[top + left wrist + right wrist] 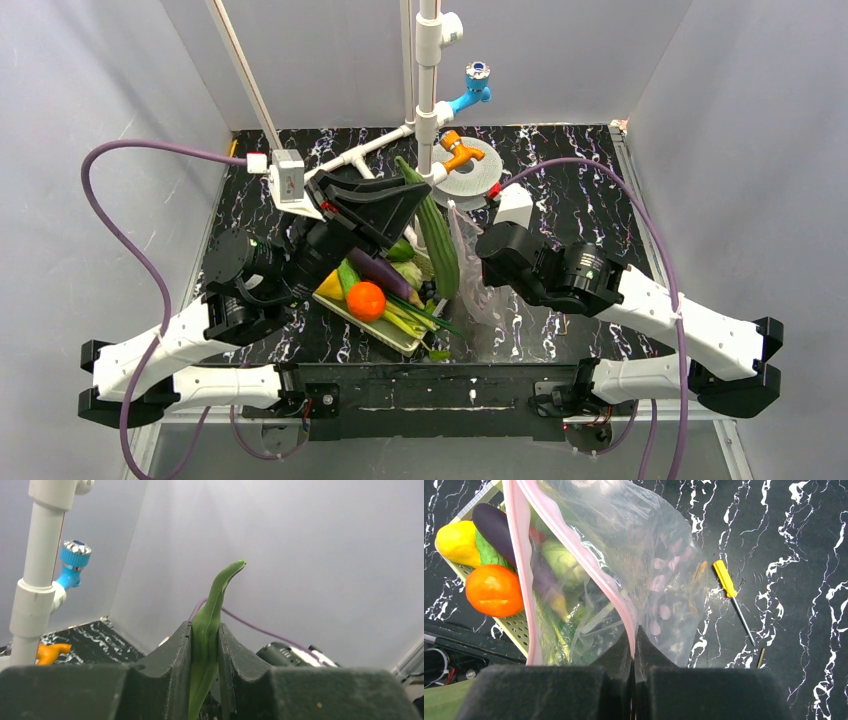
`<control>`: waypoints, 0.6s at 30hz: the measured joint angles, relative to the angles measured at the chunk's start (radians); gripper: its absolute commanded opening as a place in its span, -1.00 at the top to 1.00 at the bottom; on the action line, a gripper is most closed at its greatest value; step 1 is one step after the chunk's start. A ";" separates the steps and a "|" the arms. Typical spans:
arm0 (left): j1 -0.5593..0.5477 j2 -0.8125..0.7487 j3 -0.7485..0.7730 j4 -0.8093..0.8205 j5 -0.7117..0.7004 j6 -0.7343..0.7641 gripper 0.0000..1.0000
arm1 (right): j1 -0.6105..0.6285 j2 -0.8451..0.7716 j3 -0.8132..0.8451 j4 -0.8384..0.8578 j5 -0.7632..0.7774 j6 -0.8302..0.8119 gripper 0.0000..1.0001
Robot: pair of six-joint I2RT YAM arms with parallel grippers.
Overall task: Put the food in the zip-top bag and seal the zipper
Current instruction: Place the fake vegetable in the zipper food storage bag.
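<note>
My left gripper (408, 196) is shut on a long green cucumber (438, 238) near its upper end and holds it steeply tilted above the basket; in the left wrist view the cucumber (214, 605) sticks up between the fingers. My right gripper (634, 641) is shut on the pinkish-red zipper (574, 540) of the clear zip-top bag (659, 555), whose mouth gapes open. The bag (478, 285) hangs just right of the cucumber's lower end. An orange fruit (494, 590), a yellow fruit (455, 542) and a purple eggplant (494, 524) lie in the basket.
The pale green mesh basket (385, 330) with leafy greens sits at the front centre. A yellow-handled screwdriver (726, 579) lies on the black marble table right of the bag. A white pipe stand (428, 90) with blue and orange taps and a round grey disc (478, 170) stand at the back.
</note>
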 measured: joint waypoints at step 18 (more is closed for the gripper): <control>0.000 0.039 0.069 0.253 -0.054 -0.055 1.00 | -0.047 -0.018 -0.003 0.003 -0.073 0.118 0.97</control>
